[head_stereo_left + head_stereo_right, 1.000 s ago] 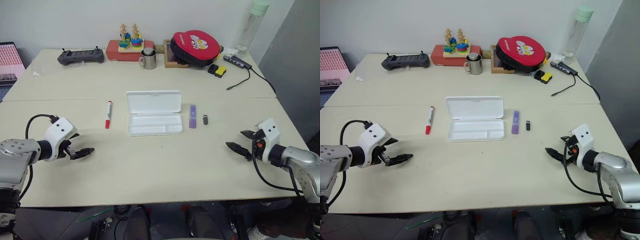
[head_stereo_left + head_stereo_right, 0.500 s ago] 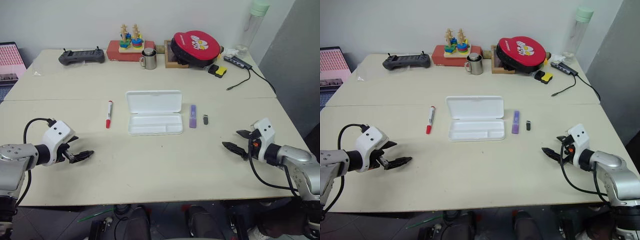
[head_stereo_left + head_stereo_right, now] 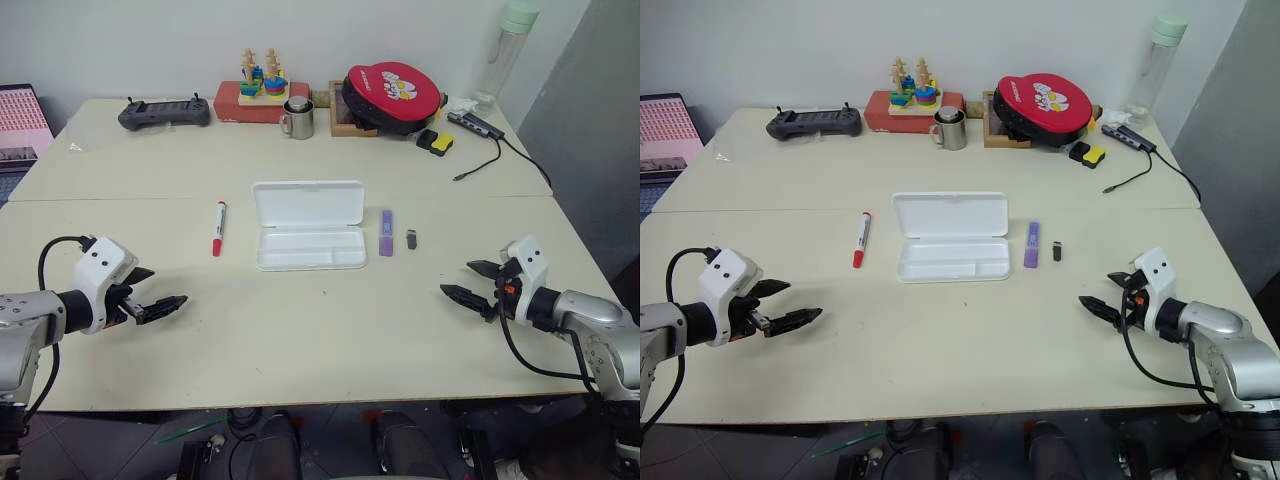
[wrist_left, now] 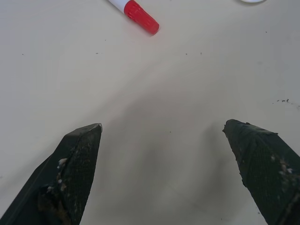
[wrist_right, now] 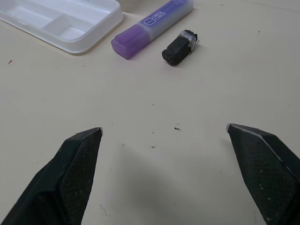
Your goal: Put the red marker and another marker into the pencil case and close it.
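pencil case apparently empty, lid open

The left gripper and right gripper both hang low with fingers spread wide, holding nothing.

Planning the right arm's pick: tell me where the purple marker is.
In the head views the purple marker lies flat on the table, just right of the open pencil case, with a small dark stick on its other side.

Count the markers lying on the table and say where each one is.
2. The red marker lies on the table left of the open pencil case; the purple marker lies right of it, beside a small dark stick. None looks hidden.
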`<act>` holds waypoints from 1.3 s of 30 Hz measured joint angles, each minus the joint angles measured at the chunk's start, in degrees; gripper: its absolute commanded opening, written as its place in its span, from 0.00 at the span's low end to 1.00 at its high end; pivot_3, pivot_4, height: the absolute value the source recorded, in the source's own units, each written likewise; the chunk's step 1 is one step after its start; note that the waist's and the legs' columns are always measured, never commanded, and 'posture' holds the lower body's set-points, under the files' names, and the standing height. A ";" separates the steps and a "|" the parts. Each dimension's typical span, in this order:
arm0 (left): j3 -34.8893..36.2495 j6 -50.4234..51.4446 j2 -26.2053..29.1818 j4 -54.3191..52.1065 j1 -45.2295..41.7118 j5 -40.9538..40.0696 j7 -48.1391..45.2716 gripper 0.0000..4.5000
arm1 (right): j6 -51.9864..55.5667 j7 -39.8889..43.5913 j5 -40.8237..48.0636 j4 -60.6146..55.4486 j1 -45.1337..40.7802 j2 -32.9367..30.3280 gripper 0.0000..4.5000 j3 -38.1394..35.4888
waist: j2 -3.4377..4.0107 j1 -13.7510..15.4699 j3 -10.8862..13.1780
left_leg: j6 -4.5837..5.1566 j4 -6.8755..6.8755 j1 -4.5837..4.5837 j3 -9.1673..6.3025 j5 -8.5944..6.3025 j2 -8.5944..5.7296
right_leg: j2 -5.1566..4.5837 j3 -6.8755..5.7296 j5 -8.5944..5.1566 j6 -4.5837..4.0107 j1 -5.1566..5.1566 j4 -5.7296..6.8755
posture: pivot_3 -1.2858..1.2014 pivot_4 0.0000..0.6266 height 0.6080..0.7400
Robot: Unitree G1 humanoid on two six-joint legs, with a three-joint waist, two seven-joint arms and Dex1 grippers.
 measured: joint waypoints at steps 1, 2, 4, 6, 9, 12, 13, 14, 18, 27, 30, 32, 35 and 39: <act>0.00 0.00 -0.04 -0.33 0.04 -0.03 -0.11 1.00 | 0.00 -0.02 0.00 0.00 -0.12 0.01 1.00 0.01 | 0.00 0.01 0.00 | 0.00 0.01 0.00 0.00 0.00 0.00 | 0.00 0.00 0.00 0.00 0.01 0.01 | 0.52 0.24 1.00; 0.02 0.05 -0.12 -0.50 0.02 -0.20 -0.29 1.00 | 0.06 -0.07 0.02 -0.04 -0.40 0.11 1.00 0.01 | 0.00 0.01 0.00 | 0.00 0.02 0.00 0.00 0.00 0.00 | 0.00 0.00 0.00 0.00 0.01 0.01 | 0.52 0.24 1.00; 0.66 1.21 -1.56 -1.35 -0.58 -2.50 -0.78 1.00 | 1.21 -0.17 0.42 -0.32 -2.08 0.30 1.00 0.22 | 0.00 -0.02 0.00 | 0.00 0.11 0.00 0.00 0.00 0.01 | 0.00 0.00 0.01 0.02 0.02 0.05 | 0.52 0.24 1.00; 1.40 3.92 -5.49 -5.27 -3.63 -7.65 -0.98 1.00 | 3.47 -0.07 0.61 -1.23 -6.65 0.76 1.00 2.40 | -0.01 0.01 0.04 | 0.00 0.34 -0.05 -0.04 0.00 0.04 | 0.05 0.00 0.08 0.14 0.03 0.12 | 0.52 0.24 1.00; 1.45 7.66 -9.30 -12.90 -8.71 -14.65 -0.28 1.00 | 6.18 1.43 1.74 -4.37 -13.76 2.71 1.00 7.90 | -0.13 -0.04 0.04 | 0.00 0.55 -0.04 -0.10 0.00 0.08 | 0.13 0.00 0.17 0.28 0.17 0.10 | 0.52 0.24 1.00; 1.59 9.71 -11.89 -16.48 -11.05 -18.16 1.64 1.00 | 7.06 3.05 0.25 -2.65 -19.68 5.63 1.00 15.45 | -0.12 -0.30 0.04 | 0.01 0.59 -0.02 -0.09 0.01 0.07 | 0.13 0.04 0.30 0.52 0.17 0.10 | 0.52 0.24 1.00; 1.56 9.97 -12.42 -16.74 -11.05 -18.64 1.95 1.00 | 7.06 3.60 -0.24 -1.74 -20.99 6.13 1.00 17.10 | -0.12 -0.30 0.04 | 0.01 0.59 -0.02 -0.10 0.01 0.07 | 0.13 0.03 0.33 0.56 0.17 0.11 | 0.52 0.24 1.00; 1.42 10.26 -13.28 -16.94 -11.09 -19.22 2.64 1.00 | 7.05 4.23 -1.15 -0.44 -22.90 6.98 1.00 19.15 | -0.12 -0.25 0.04 | 0.01 0.59 -0.03 -0.11 0.01 0.07 | 0.13 0.01 0.34 0.58 0.16 0.11 | 0.52 0.24 1.00; 0.73 11.21 -15.32 -18.28 -11.18 -20.51 4.17 1.00 | 5.95 7.45 -4.96 5.94 -30.51 9.39 1.00 25.68 | -0.13 -0.10 0.04 | 0.01 0.57 -0.06 -0.12 0.00 0.07 | 0.14 -0.01 0.36 0.59 0.15 0.10 | 0.52 0.24 1.00; 0.91 11.08 -17.57 -19.01 -11.13 -21.83 6.76 1.00 | -0.82 13.33 -13.68 25.42 -39.77 15.42 1.00 33.79 | -0.13 0.03 0.04 | 0.01 0.56 -0.06 -0.14 0.00 0.07 | 0.14 -0.03 0.37 0.58 0.15 0.10 | 0.52 0.24 1.00; 1.19 11.13 -19.22 -19.60 -11.17 -23.70 7.81 1.00 | -3.30 14.41 -16.69 32.94 -41.88 18.56 0.89 35.82 | -0.13 -0.13 0.04 | 0.01 0.57 -0.05 -0.15 0.00 0.07 | 0.16 -0.04 0.38 0.60 0.15 0.12 | 0.52 0.24 1.00; 1.25 11.19 -19.36 -20.04 -11.15 -24.49 7.91 1.00 | -4.39 15.21 -17.73 34.70 -42.35 19.51 0.79 36.10 | -0.13 -0.10 0.04 | 0.01 0.57 -0.06 -0.15 0.00 0.07 | 0.15 -0.03 0.39 0.59 0.15 0.12 | 0.52 0.24 1.00; 1.84 11.11 -19.30 -20.30 -11.16 -24.61 8.35 1.00 | -7.88 16.02 -20.04 40.08 -44.36 20.85 0.63 36.04 | -0.13 -0.04 0.04 | 0.01 0.57 -0.06 -0.15 0.00 0.06 | 0.15 -0.05 0.40 0.57 0.16 0.11 | 0.52 0.24 1.00; 1.88 11.10 -19.32 -20.30 -11.35 -24.65 8.97 1.00 | -11.20 16.34 -22.04 44.07 -45.64 22.71 0.41 35.60 | -0.13 -0.06 0.04 | 0.01 0.58 -0.05 -0.16 0.00 0.06 | 0.16 -0.05 0.40 0.60 0.18 0.12 | 0.52 0.24 1.00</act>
